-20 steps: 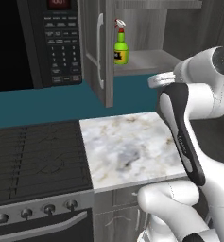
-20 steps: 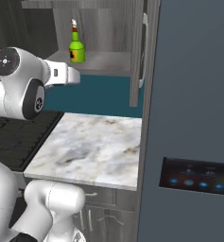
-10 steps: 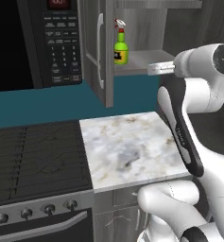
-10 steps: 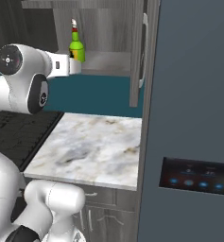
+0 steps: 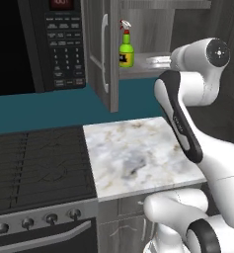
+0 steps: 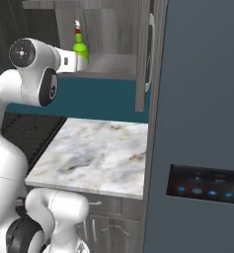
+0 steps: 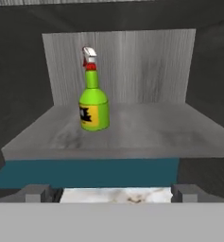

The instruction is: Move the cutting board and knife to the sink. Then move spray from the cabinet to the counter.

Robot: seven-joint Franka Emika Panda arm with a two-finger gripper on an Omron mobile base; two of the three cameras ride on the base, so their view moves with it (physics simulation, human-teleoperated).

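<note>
Spread wide and holding nothing, the gripper [image 7: 111, 193] faces the open cabinet [image 5: 101, 49] above the counter [image 5: 133, 153]. On its shelf stands the spray [image 7: 93, 97], upright and untouched; grasping it and setting it down is apparently left.

- Flat, even rendered light with no glare; the counter [image 5: 133, 153] is the brightest surface.
- The cabinet [image 7: 118, 66] darkens toward its side walls.
- All views slightly soft, edges undistorted.
</note>
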